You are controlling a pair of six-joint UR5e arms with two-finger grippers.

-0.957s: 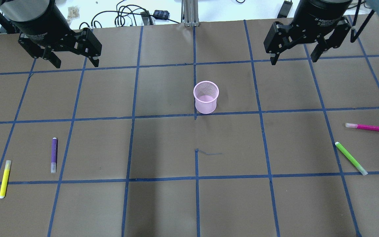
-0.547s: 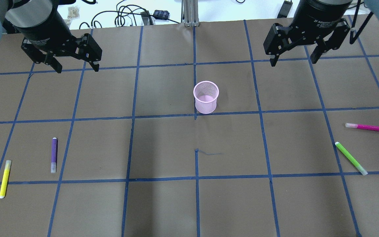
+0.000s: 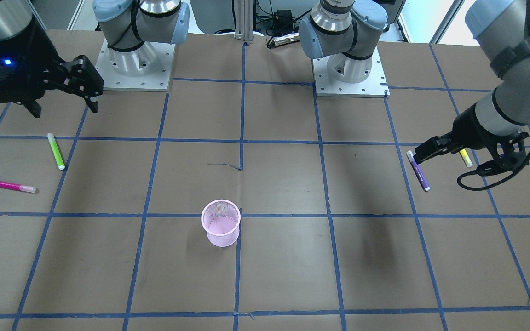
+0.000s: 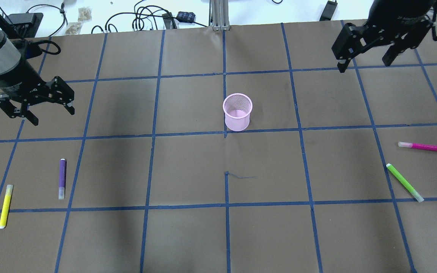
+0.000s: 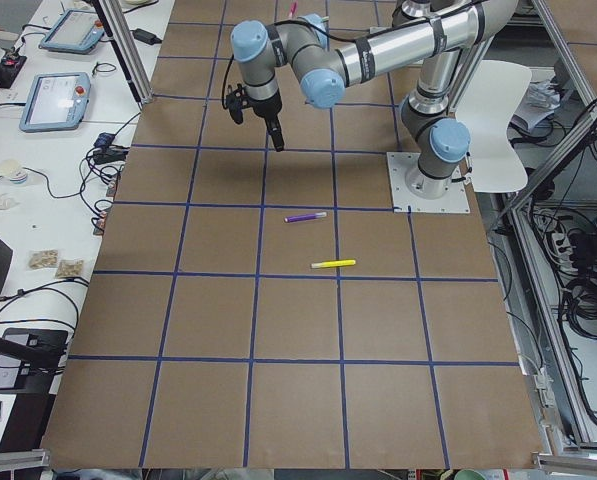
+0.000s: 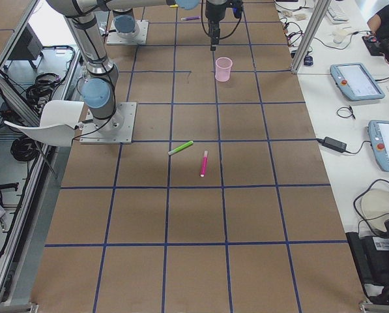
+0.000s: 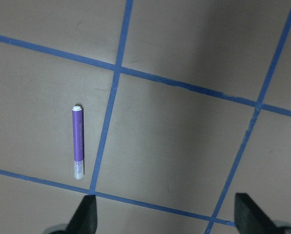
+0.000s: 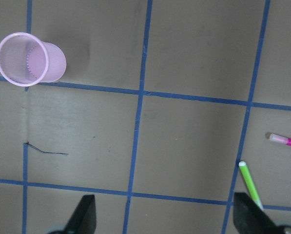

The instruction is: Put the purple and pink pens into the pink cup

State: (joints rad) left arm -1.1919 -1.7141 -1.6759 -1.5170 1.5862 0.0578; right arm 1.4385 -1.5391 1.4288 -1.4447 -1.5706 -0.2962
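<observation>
We find the pink mesh cup (image 4: 237, 112) empty. The purple pen (image 4: 62, 178) and pink pen (image 4: 422, 146) lie on the table (image 4: 188, 170), neither inserted. The left gripper (image 4: 51, 115) and right gripper (image 4: 363, 66) hover with fingers spread, grasping nothing.

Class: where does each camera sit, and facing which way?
Front-facing: across table, facing both bases.
Overhead: from behind, looking down; left gripper, right gripper.
Exterior left: table end, left arm nearest.
Exterior right: other end, right arm nearest.
Left wrist: down on purple pen; fingertips.
Right wrist: down on pink cup; fingertips.
Shared: overhead also shows pen, cup.
</observation>
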